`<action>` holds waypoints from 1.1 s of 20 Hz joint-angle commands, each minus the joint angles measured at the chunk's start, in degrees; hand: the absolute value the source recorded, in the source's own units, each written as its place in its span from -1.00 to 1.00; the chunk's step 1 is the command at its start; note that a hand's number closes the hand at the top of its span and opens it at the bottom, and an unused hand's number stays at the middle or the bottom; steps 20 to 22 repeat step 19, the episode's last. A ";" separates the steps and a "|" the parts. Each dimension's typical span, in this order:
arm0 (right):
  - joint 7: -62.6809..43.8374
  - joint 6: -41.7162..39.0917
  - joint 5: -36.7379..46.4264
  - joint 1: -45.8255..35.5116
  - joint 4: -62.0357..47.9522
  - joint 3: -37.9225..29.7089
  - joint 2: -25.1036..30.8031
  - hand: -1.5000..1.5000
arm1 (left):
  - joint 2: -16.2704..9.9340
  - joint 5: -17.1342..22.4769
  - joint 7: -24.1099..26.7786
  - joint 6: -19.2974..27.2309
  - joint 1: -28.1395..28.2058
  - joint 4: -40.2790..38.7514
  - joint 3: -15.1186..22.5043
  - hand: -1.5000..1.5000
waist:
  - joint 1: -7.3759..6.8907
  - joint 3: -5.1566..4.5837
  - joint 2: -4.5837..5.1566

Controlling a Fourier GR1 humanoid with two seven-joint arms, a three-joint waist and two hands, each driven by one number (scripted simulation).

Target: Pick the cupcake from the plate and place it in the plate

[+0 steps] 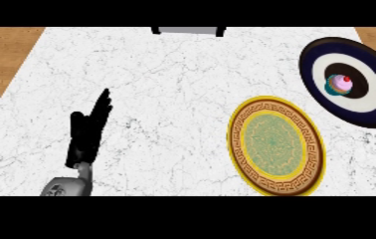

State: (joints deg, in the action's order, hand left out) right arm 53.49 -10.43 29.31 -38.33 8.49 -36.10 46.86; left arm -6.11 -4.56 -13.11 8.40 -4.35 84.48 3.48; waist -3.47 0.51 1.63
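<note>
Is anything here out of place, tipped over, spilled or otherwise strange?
Nothing stands out. The cupcake sits upright at the middle of the dark plate at the right edge. The gold patterned plate lies flat beside it with nothing on it. The left hand rests open at the lower left.

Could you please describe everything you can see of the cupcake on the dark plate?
The cupcake is small, with a teal wrapper, pink frosting and a red dot like a cherry on top. It sits in the black centre of the dark blue plate, which has a white ring and lies at the counter's right edge. Nothing but that plate touches it. The yellow patterned plate lies nearer, apart from it, and the left hand rests far to the left.
</note>
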 commanded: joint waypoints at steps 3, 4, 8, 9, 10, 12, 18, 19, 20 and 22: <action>2.71 -1.14 -1.53 2.10 -0.39 -1.65 1.49 -1.00 | -0.92 1.08 -0.13 -0.59 0.20 0.20 -1.57 0.00 | 0.15 0.04 -0.06; 1.32 -0.07 -1.67 0.75 -0.01 -1.87 1.79 -1.00 | 0.14 -0.21 -0.90 0.30 -0.84 0.81 -0.04 0.00 | -0.12 0.09 0.04; 1.18 1.22 -3.06 1.81 -0.29 -3.47 2.35 -1.00 | 0.98 -0.13 -1.13 0.21 -1.26 0.32 0.54 0.00 | -0.05 0.17 0.20; -0.08 1.87 -3.11 1.48 -0.49 -3.61 2.43 -1.00 | 1.10 -0.86 1.47 0.76 0.49 -0.76 0.59 0.00 | -0.46 0.13 0.31; -0.36 1.59 -2.98 2.04 -0.55 -3.56 3.36 -1.00 | 1.01 -0.33 0.67 0.82 0.37 -0.74 -0.06 0.00 | -0.22 0.10 0.19; 1.41 0.68 -4.02 3.25 -0.71 -4.62 3.33 -1.00 | 0.33 -0.57 1.20 0.42 0.29 -0.66 -0.16 0.00 | -0.03 0.17 0.22; -0.62 2.78 -3.45 3.22 -0.45 -4.35 3.93 -1.00 | 0.01 0.46 1.67 -1.18 0.30 -1.39 -0.29 0.00 | -0.53 0.15 0.25; -0.94 4.31 -2.86 3.18 -0.12 -3.87 3.83 -1.00 | -0.24 0.62 2.33 -1.03 0.68 -1.57 -0.88 0.00 | -0.83 0.14 0.30; -0.94 4.31 -2.86 3.18 -0.12 -3.87 3.83 -1.00 | -0.24 0.62 2.33 -1.03 0.68 -1.57 -0.88 0.00 | -0.83 0.14 0.30; -0.94 4.31 -2.86 3.18 -0.12 -3.87 3.83 -1.00 | -0.24 0.62 2.33 -1.03 0.68 -1.57 -0.88 0.00 | -0.83 0.14 0.30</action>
